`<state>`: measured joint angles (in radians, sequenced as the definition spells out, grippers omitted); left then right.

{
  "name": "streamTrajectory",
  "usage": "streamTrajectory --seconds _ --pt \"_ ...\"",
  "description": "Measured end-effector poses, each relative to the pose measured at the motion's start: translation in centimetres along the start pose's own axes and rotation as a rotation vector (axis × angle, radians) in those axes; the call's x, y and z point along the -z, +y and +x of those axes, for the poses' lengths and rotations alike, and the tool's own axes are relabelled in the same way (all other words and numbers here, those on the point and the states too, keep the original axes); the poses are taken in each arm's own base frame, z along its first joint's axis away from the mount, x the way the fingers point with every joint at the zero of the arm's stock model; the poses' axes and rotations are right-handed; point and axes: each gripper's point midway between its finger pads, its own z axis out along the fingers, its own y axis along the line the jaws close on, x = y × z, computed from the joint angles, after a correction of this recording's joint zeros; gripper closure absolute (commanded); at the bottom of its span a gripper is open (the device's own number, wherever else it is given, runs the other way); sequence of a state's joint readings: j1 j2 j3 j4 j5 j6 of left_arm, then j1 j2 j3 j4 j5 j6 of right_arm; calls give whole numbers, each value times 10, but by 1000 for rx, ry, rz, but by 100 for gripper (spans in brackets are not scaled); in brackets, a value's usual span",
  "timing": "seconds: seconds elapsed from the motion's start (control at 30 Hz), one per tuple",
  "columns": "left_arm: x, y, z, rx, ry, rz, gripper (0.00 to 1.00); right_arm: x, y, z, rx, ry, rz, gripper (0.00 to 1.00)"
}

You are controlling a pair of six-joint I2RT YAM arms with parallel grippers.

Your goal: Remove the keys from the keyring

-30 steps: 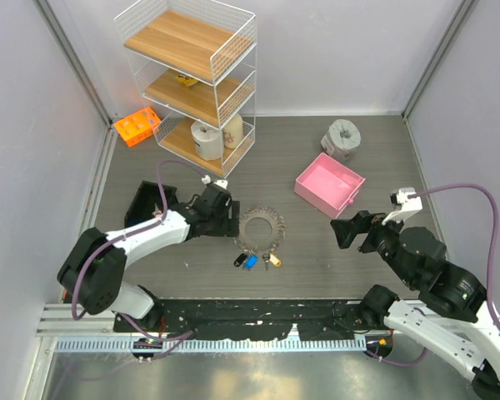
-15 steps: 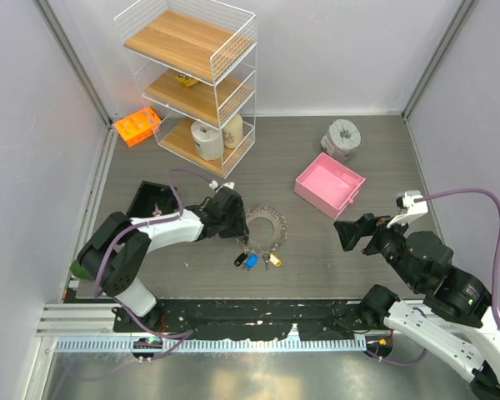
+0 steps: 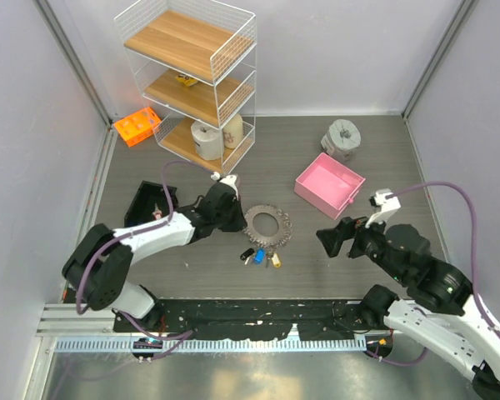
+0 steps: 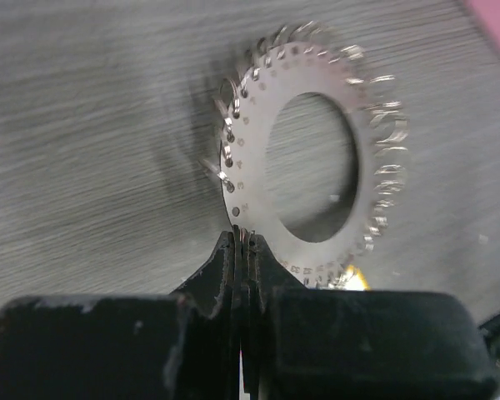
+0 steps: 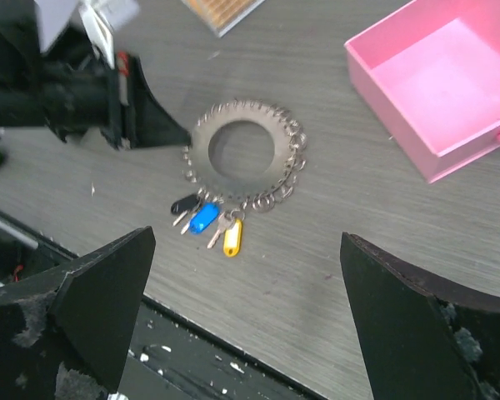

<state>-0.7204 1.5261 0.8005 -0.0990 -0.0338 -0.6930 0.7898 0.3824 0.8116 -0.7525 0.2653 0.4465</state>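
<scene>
The keyring (image 3: 267,225) is a flat silvery disc with small loops round its rim, lying mid-table. The keys (image 3: 258,257), with black, blue, silvery and yellow heads, hang off its near edge. My left gripper (image 3: 238,220) is shut on the ring's left rim. The left wrist view shows the closed fingertips (image 4: 242,237) pinching the keyring (image 4: 248,150). My right gripper (image 3: 333,242) hovers to the right, open and empty. In the right wrist view its fingers straddle the keys (image 5: 207,218) below the keyring (image 5: 242,187); right gripper (image 5: 247,240).
A pink box (image 3: 321,196) (image 5: 392,117) stands right of the ring, with a grey toilet paper roll (image 3: 342,137) behind it. A white wire shelf rack (image 3: 192,75) and an orange rack (image 3: 136,127) are at the back left. A black box (image 3: 146,204) sits by the left arm.
My left gripper moved right to the ring and shut on its rim. The ring and keys shifted slightly right. My right arm swung left toward the keys, still open.
</scene>
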Motion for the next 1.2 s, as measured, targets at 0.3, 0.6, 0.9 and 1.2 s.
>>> streamTrajectory --seconds 0.3,0.6,0.9,1.2 --pt "59 -54 -45 -159 -165 266 100 -55 35 56 55 220 -153 9" --pt "71 -67 -41 -236 -154 353 100 -100 74 90 87 223 -406 11" --pt "78 -67 -37 -282 -146 368 100 -139 89 107 173 227 -489 19" --pt "81 -67 -36 -303 -141 371 100 -170 94 115 287 278 -492 37"
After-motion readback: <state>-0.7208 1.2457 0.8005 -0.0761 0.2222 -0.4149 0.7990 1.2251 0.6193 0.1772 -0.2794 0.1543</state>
